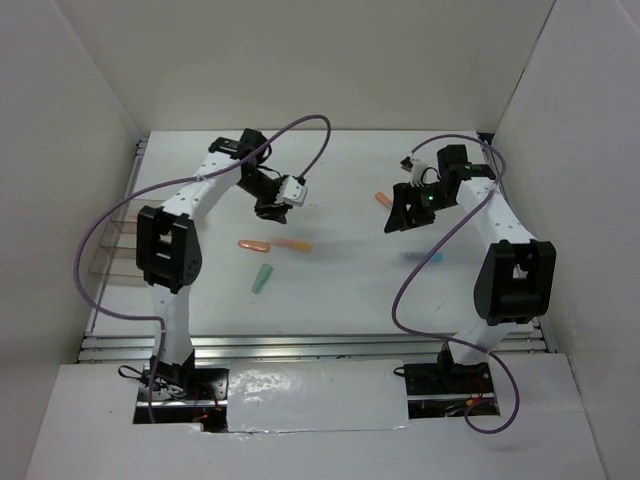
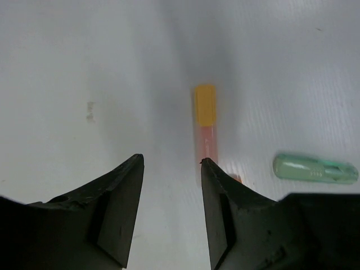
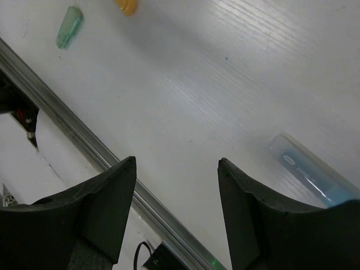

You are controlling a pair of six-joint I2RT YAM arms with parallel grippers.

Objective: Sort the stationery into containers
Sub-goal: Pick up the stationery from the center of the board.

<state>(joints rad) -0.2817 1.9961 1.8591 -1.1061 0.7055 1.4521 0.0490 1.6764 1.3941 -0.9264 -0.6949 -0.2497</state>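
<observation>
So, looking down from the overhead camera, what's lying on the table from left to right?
clear containers → orange pen → pinkish pen → small orange piece → blue pen

Bright, diffuse o/h light — shadows were soft; table (image 3: 253, 67) had faint sheen, blue pen (image 3: 309, 169) looked sl. blurred.
</observation>
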